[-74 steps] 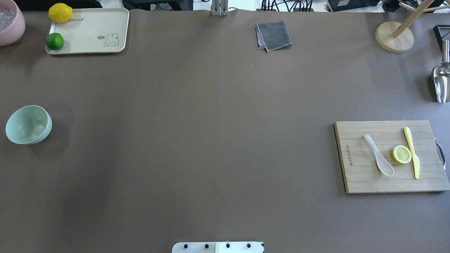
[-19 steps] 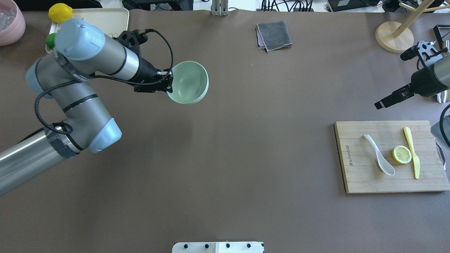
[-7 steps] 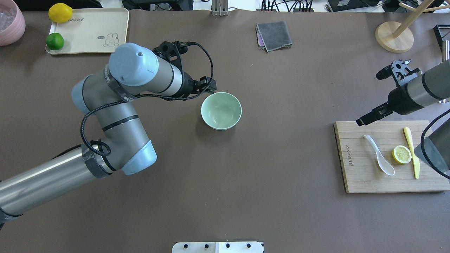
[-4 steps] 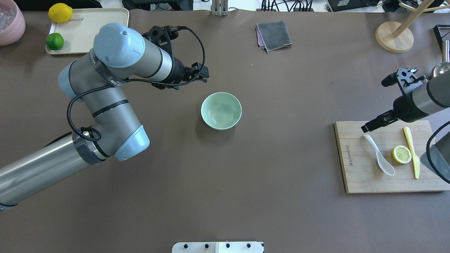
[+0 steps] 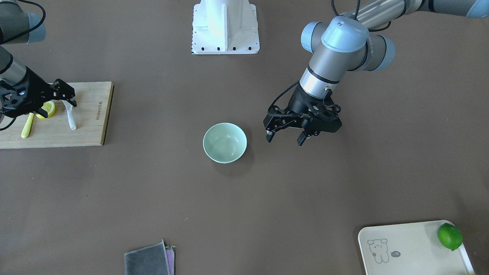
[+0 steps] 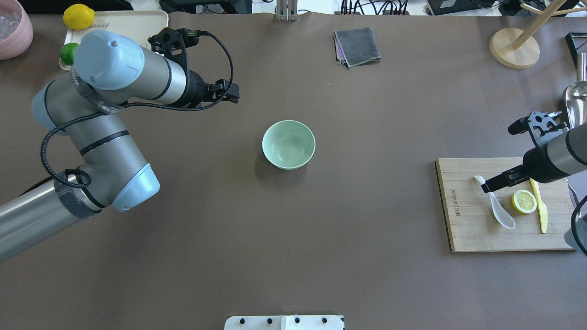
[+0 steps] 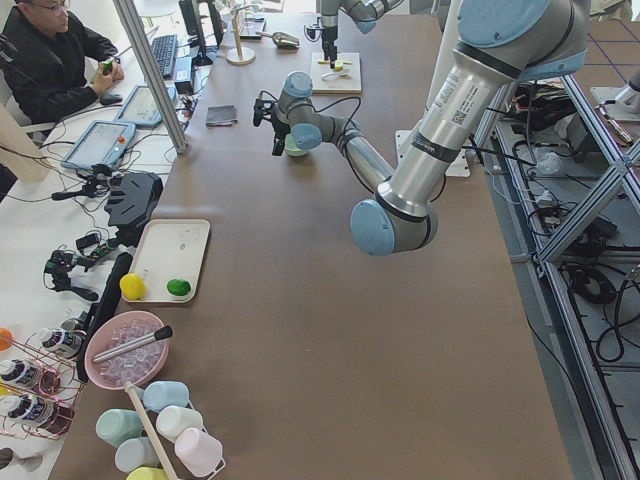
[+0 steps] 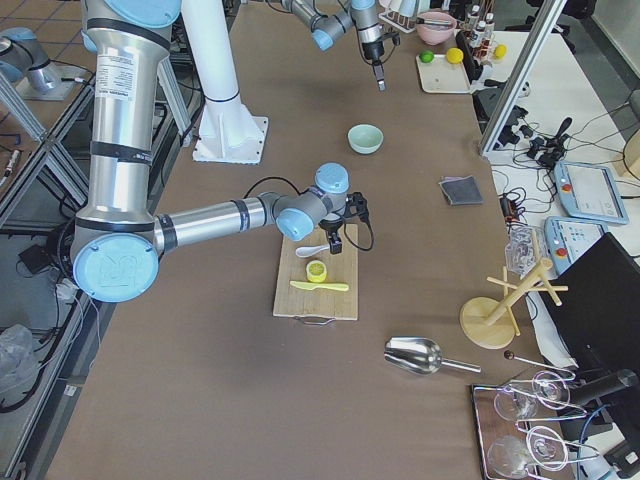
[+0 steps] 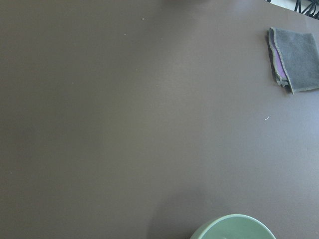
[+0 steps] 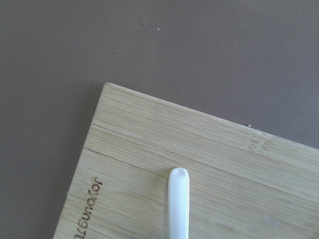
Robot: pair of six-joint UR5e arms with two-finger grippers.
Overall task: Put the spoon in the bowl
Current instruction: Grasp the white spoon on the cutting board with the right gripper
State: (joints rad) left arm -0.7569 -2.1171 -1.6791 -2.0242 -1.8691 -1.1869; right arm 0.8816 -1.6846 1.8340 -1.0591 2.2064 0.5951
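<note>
The white spoon (image 6: 497,211) lies on the wooden cutting board (image 6: 463,229) at the right, handle pointing away from the robot; its handle tip shows in the right wrist view (image 10: 178,204). My right gripper (image 6: 485,185) hangs open just over that handle end, not holding it (image 5: 67,97). The mint-green bowl (image 6: 289,145) stands upright and empty at the table's middle (image 5: 224,142). My left gripper (image 6: 234,91) is open and empty, raised and off to the bowl's far left (image 5: 284,138). The bowl's rim shows at the bottom of the left wrist view (image 9: 232,228).
A lemon slice (image 6: 524,201) and a yellow knife (image 6: 541,211) lie on the board beside the spoon. A grey cloth (image 6: 357,46) lies at the back. A cream tray (image 6: 137,23) with a lemon and a lime, a pink bowl (image 6: 13,27), a wooden stand (image 6: 513,48) and a metal scoop (image 6: 575,98) line the table's edges.
My left gripper set the bowl down at the table's middle, let go and drew back to the left. My right gripper came down toward the spoon's handle.
</note>
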